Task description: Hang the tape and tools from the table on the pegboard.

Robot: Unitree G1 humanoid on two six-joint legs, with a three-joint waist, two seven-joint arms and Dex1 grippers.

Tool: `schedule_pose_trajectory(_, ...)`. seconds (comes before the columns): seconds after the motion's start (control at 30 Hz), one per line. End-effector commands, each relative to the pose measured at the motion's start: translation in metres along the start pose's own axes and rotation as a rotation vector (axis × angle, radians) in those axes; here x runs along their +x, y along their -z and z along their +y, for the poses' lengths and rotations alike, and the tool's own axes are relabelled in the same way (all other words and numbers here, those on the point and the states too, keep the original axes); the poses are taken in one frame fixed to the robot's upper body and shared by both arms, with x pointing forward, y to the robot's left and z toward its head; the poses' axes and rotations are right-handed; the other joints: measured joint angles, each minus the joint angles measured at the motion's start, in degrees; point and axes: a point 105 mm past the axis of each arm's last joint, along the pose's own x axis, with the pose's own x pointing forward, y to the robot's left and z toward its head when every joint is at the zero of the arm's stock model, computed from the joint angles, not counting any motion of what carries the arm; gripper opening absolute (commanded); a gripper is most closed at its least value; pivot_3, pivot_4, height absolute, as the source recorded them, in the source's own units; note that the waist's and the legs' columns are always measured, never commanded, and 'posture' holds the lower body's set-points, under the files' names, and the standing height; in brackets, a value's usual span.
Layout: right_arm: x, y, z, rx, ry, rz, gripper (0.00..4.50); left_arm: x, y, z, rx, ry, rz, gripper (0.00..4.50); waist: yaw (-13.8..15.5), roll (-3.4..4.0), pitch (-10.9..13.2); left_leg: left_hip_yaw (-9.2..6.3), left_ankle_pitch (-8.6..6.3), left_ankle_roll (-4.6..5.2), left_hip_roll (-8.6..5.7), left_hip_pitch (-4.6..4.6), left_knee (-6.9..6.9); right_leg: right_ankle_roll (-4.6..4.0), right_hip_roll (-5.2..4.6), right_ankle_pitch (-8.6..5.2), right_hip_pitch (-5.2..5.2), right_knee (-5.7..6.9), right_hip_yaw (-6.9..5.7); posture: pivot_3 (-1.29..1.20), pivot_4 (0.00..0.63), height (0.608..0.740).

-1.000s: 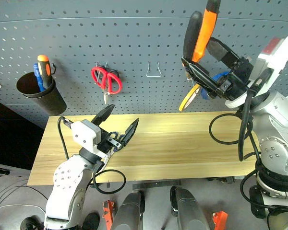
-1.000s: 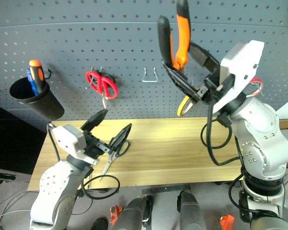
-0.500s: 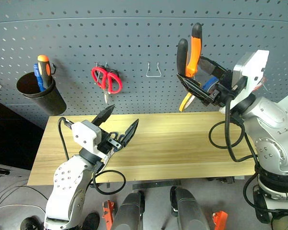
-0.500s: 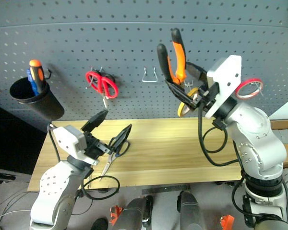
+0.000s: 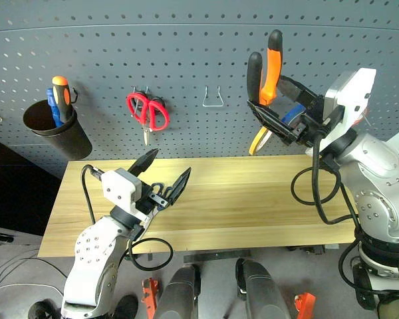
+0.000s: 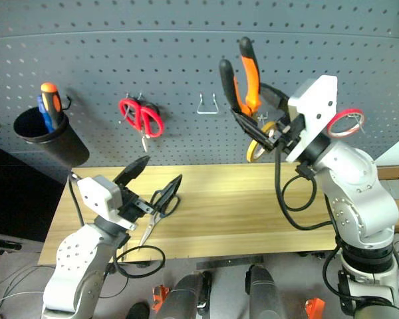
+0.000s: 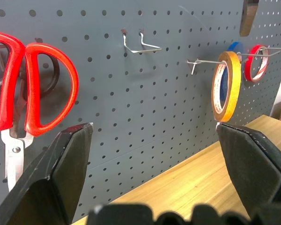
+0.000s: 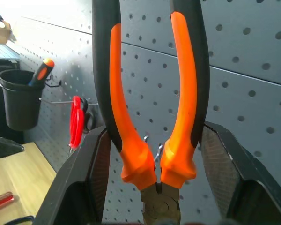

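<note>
Black and widely spread, the left gripper (image 5: 165, 171) hangs nearest, at about 8 o'clock in the head view, over the front left part of the counter (image 5: 253, 199); its jaws are open and hold nothing. Just beside its right finger the scissors (image 6: 154, 218) with dark handles lie flat on the light wooden planks, their blades pointing toward the front edge.

At about 2 o'clock the right gripper (image 5: 279, 109) is raised higher, close before the pegboard (image 5: 186, 60). Its jaws are closed on the pliers (image 5: 265, 63) low down, near the joint, so that the orange-and-black handles stand up between the fingers, one beside the other with a gap.

Farther, on the grey pegboard itself, the yellow tape (image 7: 225, 86) already hangs on a thin hook, partly behind the right gripper in the head view. Beside it on separate hooks hang a blue tape ring (image 7: 234, 46) and a red tape ring (image 7: 256, 62). At 12 o'clock there is a bare wire hook (image 5: 213, 97). At about 10 o'clock red-handled scissors (image 5: 148, 113) hang with the blades down, and at 9 o'clock a black cup (image 5: 56, 129) holds a screwdriver (image 5: 61, 93) with an orange top.
</note>
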Motion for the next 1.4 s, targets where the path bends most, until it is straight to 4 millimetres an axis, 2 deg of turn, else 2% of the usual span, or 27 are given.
schedule_pose_trajectory(0.03,-0.003,-0.012,-0.001,-0.051,0.011,-0.041,2.33,0.000,-0.009,-0.003,0.019,0.012,-0.036,4.50,0.00,0.00,0.00,0.00,0.00,0.00,0.00,0.00,0.00,0.00,0.00,0.00,0.00,0.00,0.00,-0.01,0.269,0.740)
schedule_pose_trajectory(0.07,0.026,-0.002,0.003,-0.020,0.022,-0.041,2.33,0.001,-0.009,-0.003,0.020,0.013,-0.037,4.50,-0.20,-0.02,-0.02,0.00,0.00,0.00,0.00,0.00,0.00,0.00,0.00,0.00,0.00,0.00,0.00,-0.01,0.269,0.740)
schedule_pose_trajectory(0.1,0.077,0.014,0.012,0.026,0.040,-0.027,2.33,0.001,-0.009,-0.003,0.020,0.013,-0.037,4.50,-0.87,-0.11,-0.08,0.02,0.00,0.00,0.00,0.03,0.00,0.00,0.01,0.00,0.01,0.01,0.00,-0.01,0.269,0.740)
schedule_pose_trajectory(0.13,0.119,0.020,0.033,0.026,0.022,-0.007,2.33,0.001,-0.009,-0.003,0.020,0.014,-0.037,4.50,-2.27,-0.21,-0.11,0.19,0.00,0.00,0.05,0.17,0.00,-0.05,0.05,0.04,0.02,0.08,0.05,-0.01,0.269,0.740)
schedule_pose_trajectory(0.17,0.145,0.021,0.050,0.008,0.001,0.002,2.33,0.001,-0.009,-0.003,0.020,0.014,-0.037,4.50,-3.54,-0.15,-0.10,0.49,0.00,0.00,0.15,0.47,-0.03,-0.18,0.09,0.20,0.13,0.13,0.18,-0.02,0.270,0.740)
schedule_pose_trajectory(0.23,0.160,0.020,0.058,-0.005,-0.005,-0.011,2.33,0.002,-0.009,-0.003,0.019,0.014,-0.037,4.50,-3.55,-0.45,-0.28,0.90,0.36,0.16,0.19,1.07,-0.70,-0.14,0.11,0.38,0.30,0.13,0.55,-0.02,0.271,0.740)
schedule_pose_trajectory(0.4,0.161,0.023,0.062,-0.007,-0.021,-0.037,2.27,0.003,-0.009,-0.001,0.021,0.013,-0.040,4.50,0.12,-0.65,-0.44,0.42,0.37,-0.13,0.69,0.69,-0.74,-0.17,0.37,0.38,0.13,-0.16,-0.06,-0.02,0.275,0.740)
schedule_pose_trajectory(0.53,0.161,0.024,0.067,-0.005,-0.029,-0.039,2.27,0.003,-0.009,0.000,0.023,0.013,-0.040,4.50,0.03,-0.64,-0.44,0.33,0.11,-0.12,0.59,-0.19,-0.04,-0.13,0.34,0.46,-0.22,-0.27,-0.14,-0.02,0.272,0.740)
schedule_pose_trajectory(0.77,0.154,0.014,0.061,0.061,-0.027,-0.110,2.27,0.003,-0.009,0.000,0.021,0.016,-0.037,4.50,-0.18,-0.63,-0.44,0.36,0.16,-0.21,0.79,-0.02,-0.06,-0.14,0.50,0.48,-0.26,-0.17,-0.13,-0.02,0.273,0.740)
schedule_pose_trajectory(0.97,0.138,-0.012,0.065,0.107,-0.086,-0.247,2.27,0.002,-0.008,-0.001,0.017,0.019,-0.034,4.50,-0.30,-0.63,-0.44,0.58,0.15,-0.20,0.78,-0.02,-0.05,-0.14,0.50,0.49,-0.35,-0.13,-0.03,-0.02,0.277,0.740)
schedule_pose_trajectory(1.1,0.136,-0.018,0.065,0.123,-0.085,-0.273,2.27,0.002,-0.007,0.000,0.015,0.022,-0.032,4.50,-0.29,-0.63,-0.44,0.59,0.15,-0.19,0.78,-0.03,-0.06,-0.14,0.50,0.49,-0.38,-0.14,-0.03,-0.02,0.278,0.740)
schedule_pose_trajectory(1.2,0.139,-0.022,0.051,0.115,0.003,-0.296,2.27,0.003,-0.007,0.000,0.015,0.022,-0.032,4.50,-0.27,-0.63,-0.44,0.59,0.15,-0.19,0.78,-0.02,-0.05,-0.14,0.49,0.49,-0.37,-0.13,-0.02,-0.02,0.277,0.740)
schedule_pose_trajectory(1.4,0.148,-0.011,0.031,0.067,0.126,-0.265,2.27,0.002,-0.007,0.000,0.015,0.022,-0.031,4.50,-0.29,-0.63,-0.44,0.63,0.15,-0.19,0.77,-0.02,-0.06,-0.14,0.49,0.49,-0.38,-0.13,-0.03,-0.02,0.281,0.740)
